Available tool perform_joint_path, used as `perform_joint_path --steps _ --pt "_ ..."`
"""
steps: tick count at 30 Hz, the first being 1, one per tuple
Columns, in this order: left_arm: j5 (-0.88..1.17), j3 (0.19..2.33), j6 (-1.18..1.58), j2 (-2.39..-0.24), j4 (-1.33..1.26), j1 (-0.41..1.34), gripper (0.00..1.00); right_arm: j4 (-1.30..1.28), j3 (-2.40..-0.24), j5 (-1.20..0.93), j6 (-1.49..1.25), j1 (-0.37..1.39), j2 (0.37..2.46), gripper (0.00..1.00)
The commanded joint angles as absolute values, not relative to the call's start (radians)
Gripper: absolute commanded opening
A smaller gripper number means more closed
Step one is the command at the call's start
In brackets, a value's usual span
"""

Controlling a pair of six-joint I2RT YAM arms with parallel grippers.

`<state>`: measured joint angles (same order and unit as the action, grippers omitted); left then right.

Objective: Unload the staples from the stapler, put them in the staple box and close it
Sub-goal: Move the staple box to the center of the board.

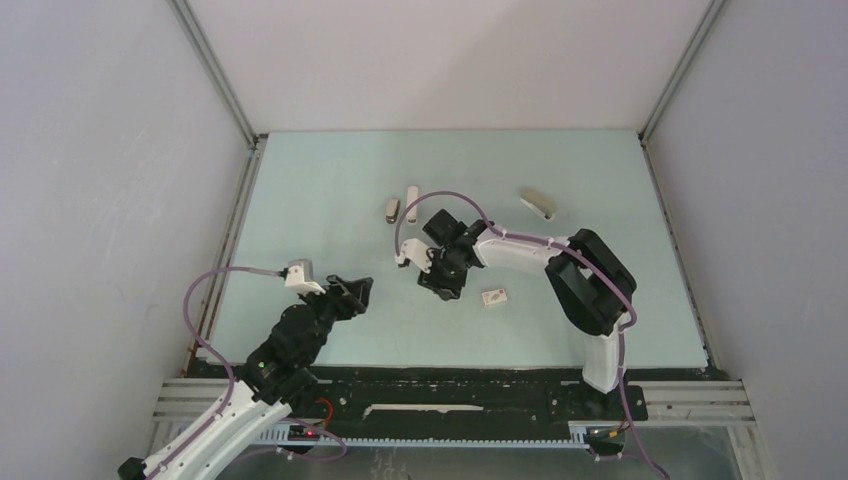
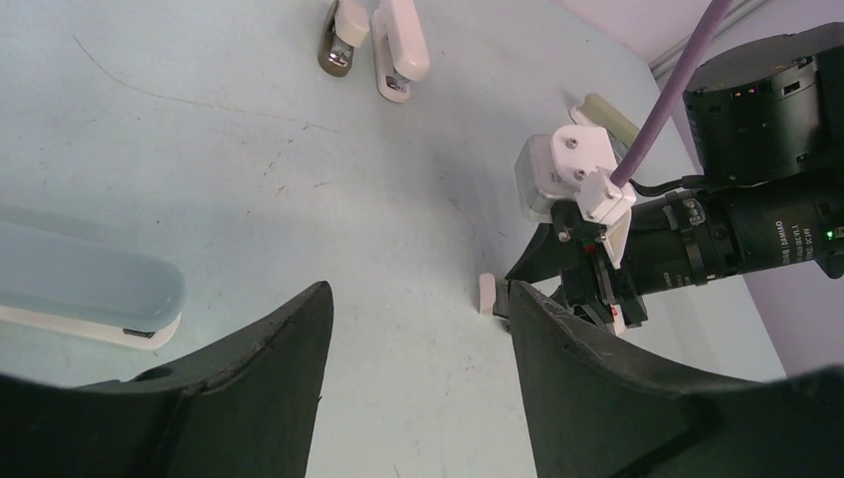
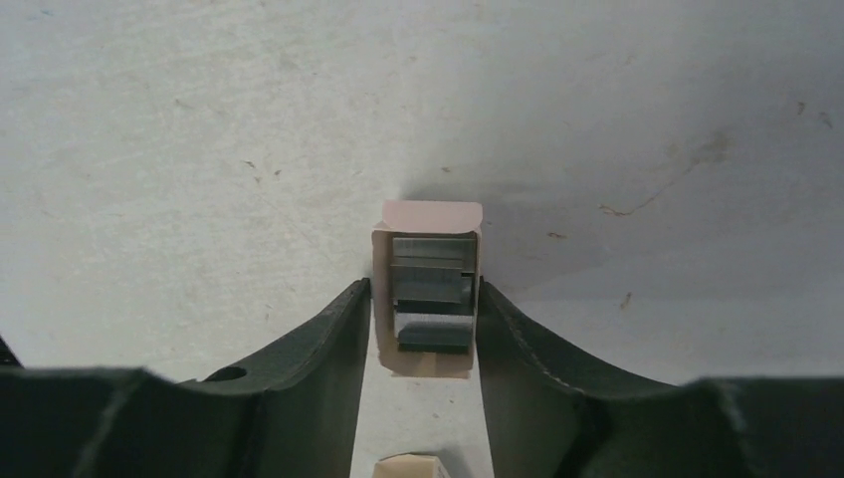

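Stapler: lying far on the table, left of centre, with nothing touching it. The white stapler is just to its right.
Staples: the only ones I can see are grey strips stacked inside the open box. That box sits on the table near of the stapler.
Right gripper: down at the table, about half closed. One finger rests against each side of the box, so I read it as holding the box.
Left gripper: spread wide with nothing in it, hovering over the near left of the table.
Blue stapler: flat on the table, just left of my left fingers.
Beige stapler: far right, well apart from both grippers.
Second box: closed, just right of the right gripper.
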<state>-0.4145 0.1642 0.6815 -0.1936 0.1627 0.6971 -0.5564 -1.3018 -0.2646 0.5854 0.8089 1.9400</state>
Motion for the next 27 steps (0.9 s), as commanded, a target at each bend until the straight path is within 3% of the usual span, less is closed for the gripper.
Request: perform_joint_path --steps 1,11,16,22,27 --pt "-0.382 0.144 0.690 -0.188 0.152 0.695 0.71 -0.612 -1.324 -0.282 0.628 0.841 1.959 0.48" --pt "-0.228 0.092 0.697 -0.240 0.084 0.695 0.71 -0.643 -1.236 -0.363 0.733 0.904 1.883 0.44" --pt "-0.128 0.080 0.639 -0.286 0.007 0.695 0.73 -0.674 -1.219 -0.398 0.750 0.924 1.823 0.53" --pt "0.051 0.058 0.535 -0.424 -0.242 0.697 0.76 -0.727 -1.219 -0.455 0.760 0.892 1.652 0.70" --pt "0.102 0.136 0.391 -0.589 -0.309 0.744 0.78 -0.850 -1.216 -0.605 0.860 0.800 1.507 0.74"
